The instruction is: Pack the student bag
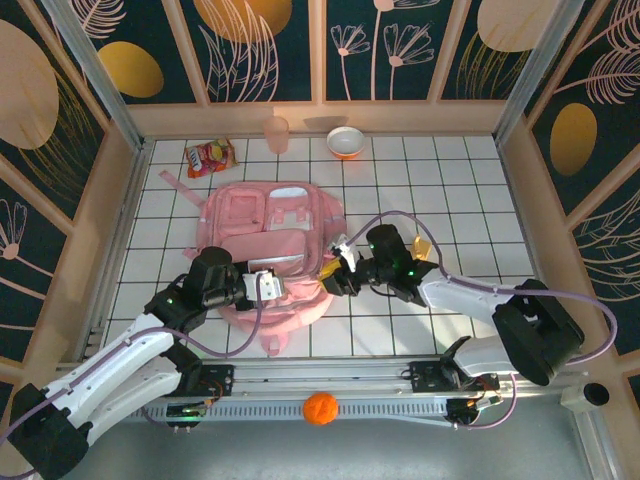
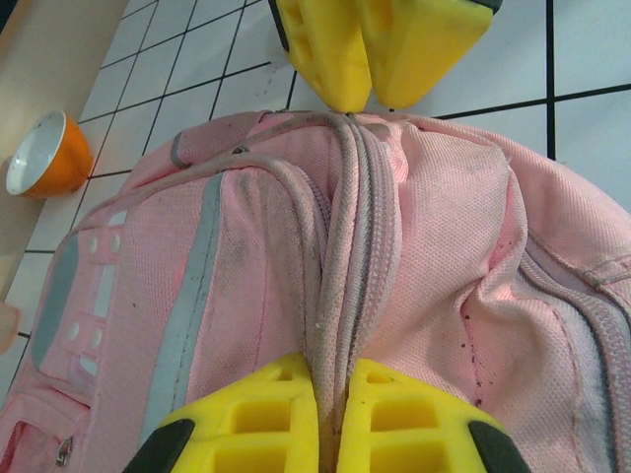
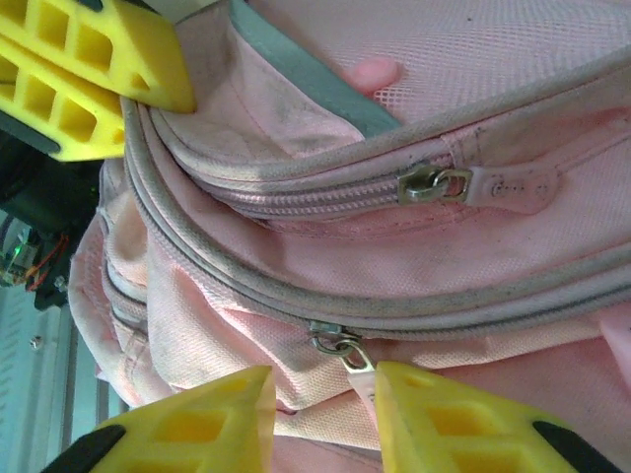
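Lying flat on the tiled table, the pink backpack is seen from above. At the left wrist, its zip seam is clamped by the left gripper. At the right wrist, a zip pull is seen between the parted, ungripping fingers of the right gripper.

Legible text: none recorded. Coloured print is carried on the snack packet lying at the far left of the table, but its lettering is too small to be read. Faint dotted marks are seen on the zip pull tab of the student bag; no characters can be made out there.
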Motion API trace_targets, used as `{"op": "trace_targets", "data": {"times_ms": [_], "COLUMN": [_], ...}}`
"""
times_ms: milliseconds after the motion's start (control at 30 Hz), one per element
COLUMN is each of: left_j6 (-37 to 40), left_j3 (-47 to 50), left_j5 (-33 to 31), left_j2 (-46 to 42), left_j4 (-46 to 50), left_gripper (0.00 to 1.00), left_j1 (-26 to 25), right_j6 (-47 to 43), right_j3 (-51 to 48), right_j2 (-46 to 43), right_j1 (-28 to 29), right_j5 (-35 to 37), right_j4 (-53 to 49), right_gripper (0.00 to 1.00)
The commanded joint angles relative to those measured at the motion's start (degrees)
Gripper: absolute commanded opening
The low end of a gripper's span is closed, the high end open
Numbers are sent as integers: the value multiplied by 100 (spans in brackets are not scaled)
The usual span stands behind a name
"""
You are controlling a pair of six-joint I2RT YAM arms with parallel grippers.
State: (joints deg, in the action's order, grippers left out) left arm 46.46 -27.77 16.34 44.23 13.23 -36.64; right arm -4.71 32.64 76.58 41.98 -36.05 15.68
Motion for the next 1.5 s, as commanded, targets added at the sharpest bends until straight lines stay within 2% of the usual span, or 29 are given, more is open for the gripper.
{"op": "trace_targets", "data": {"times_ms": [0,100,200,400,467,600,633,733,800,933,1067,1167,1467], "left_j6": [88,96,95,117,151,250,263,257,299,497,594,594,633], "left_j3": [-308,-308,-318,-348,-360,-387,-387,-369,-362,-357,-396,-396,-431], "left_j5": [292,270,299,437,475,440,440,473,555,582,587,607,634], "left_j2": [-107,-116,-116,-84,-81,-46,-46,-46,-52,-38,63,87,51], "left_j4": [-594,-587,-594,-555,-526,-419,-418,-452,-462,-452,-392,-444,-462], "left_gripper": [0,0,0,0,0,0,0,0,0,0,0,0,0], "left_j1": [25,24,23,23,21,24,25,26,21,22,22,26,26], "right_j6": [-36,-39,46,333,344,11,-141,-645,-1061,-2342,-2950,-3015,-2540], "right_j3": [122,91,126,231,315,319,237,-81,-244,-366,-201,-8,-15], "right_j2": [23,-134,-235,-151,-60,-106,-213,-658,-982,-1385,-1094,-697,-129], "right_j1": [8,-44,-146,-382,-403,-392,-392,-393,-401,-400,-401,-383,-352], "right_j5": [57,465,1128,1720,1702,1224,1137,1048,1088,663,421,160,183], "right_j4": [-56,-167,-354,-317,-285,-312,-284,-142,-91,-280,-517,-558,269], "right_gripper": [19,0,0,0,0,0,4,34,41,42,42,41,40]}}
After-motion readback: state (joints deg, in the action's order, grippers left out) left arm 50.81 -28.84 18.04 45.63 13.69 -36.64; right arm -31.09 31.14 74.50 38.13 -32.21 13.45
